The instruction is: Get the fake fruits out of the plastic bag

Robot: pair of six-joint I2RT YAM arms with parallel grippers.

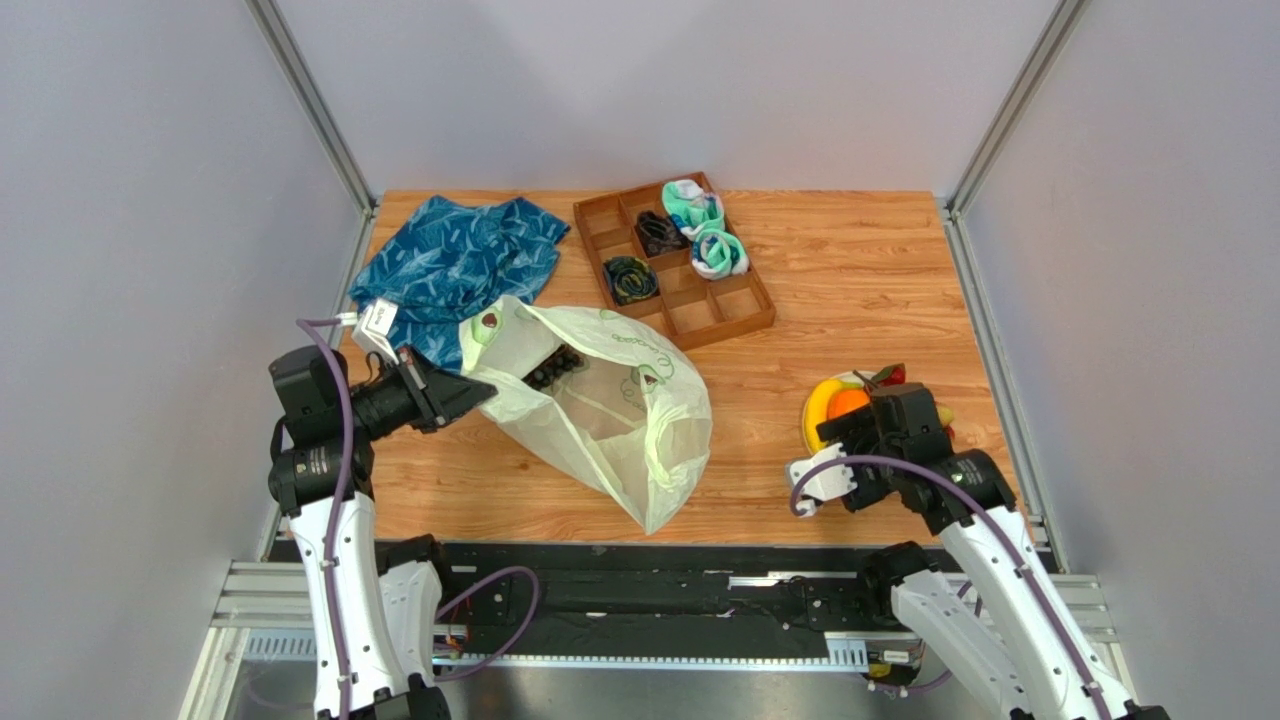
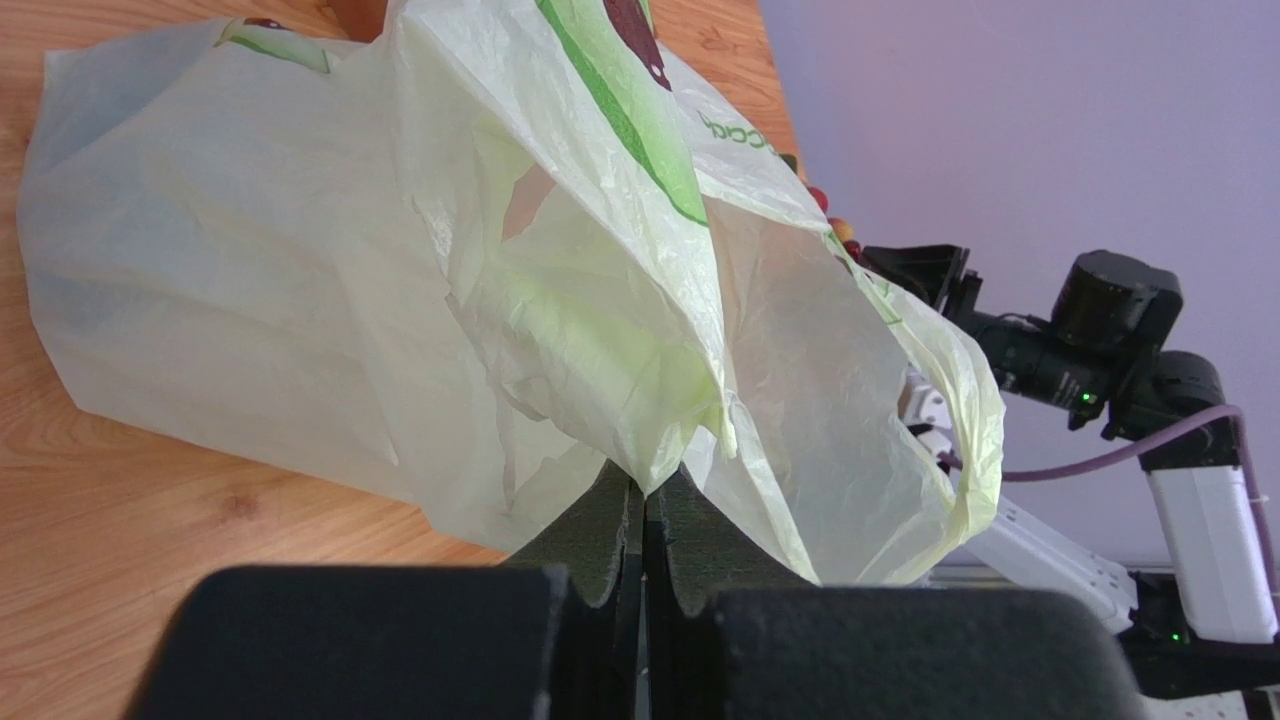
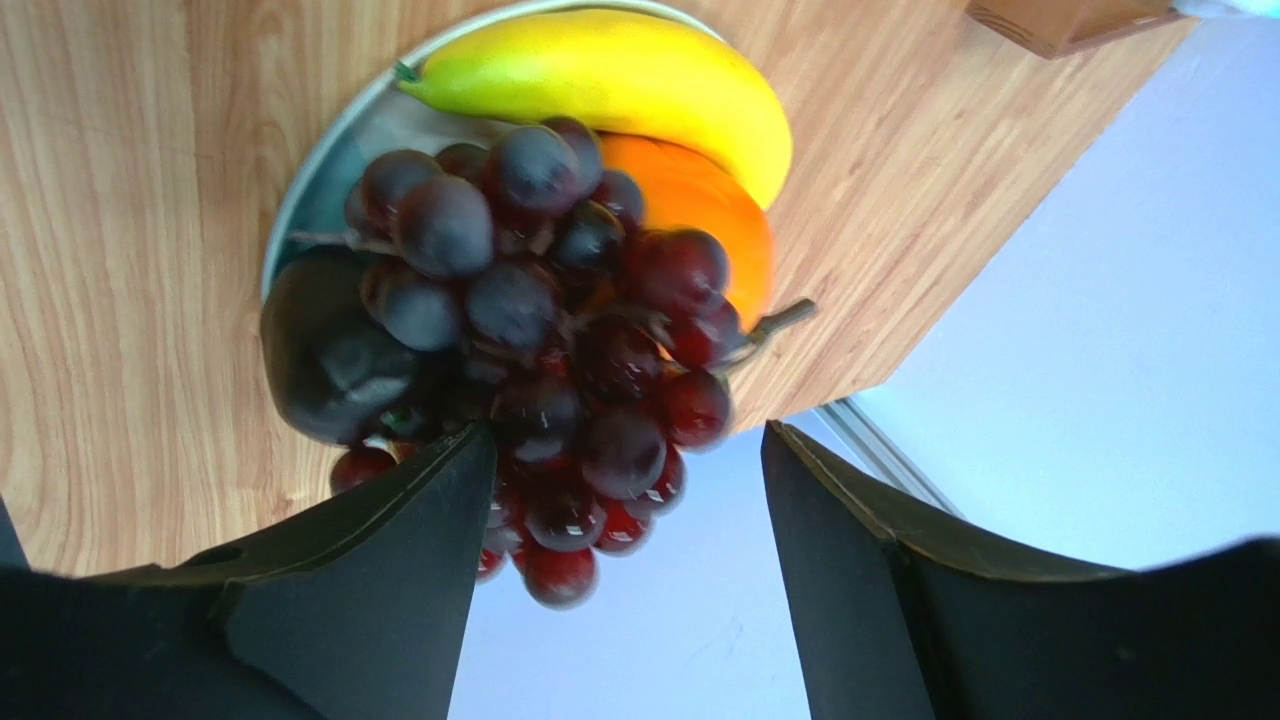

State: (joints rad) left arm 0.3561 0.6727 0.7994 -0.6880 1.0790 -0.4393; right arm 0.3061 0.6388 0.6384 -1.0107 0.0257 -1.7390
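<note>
The plastic bag [image 1: 631, 413] lies crumpled on the table left of centre, its mouth facing up. A dark bunch [image 1: 558, 365] shows inside the mouth. My left gripper [image 1: 469, 393] is shut on a fold of the bag [image 2: 451, 270]; its tips [image 2: 646, 488] pinch the film. At the right, a plate [image 3: 320, 165] holds a banana [image 3: 631, 83], an orange [image 3: 714, 210], a red grape bunch [image 3: 579, 345] and a dark round fruit [image 3: 323, 353]. My right gripper [image 3: 631, 450] hangs open just over that pile [image 1: 836, 405], the grapes brushing its left finger [image 3: 391, 570].
A brown compartment tray [image 1: 736, 308] at the back holds teal-white rolled socks [image 1: 706, 228] and dark rolled socks [image 1: 631, 279]. A blue patterned cloth [image 1: 451, 263] lies at the back left. The plate sits close to the table's right edge.
</note>
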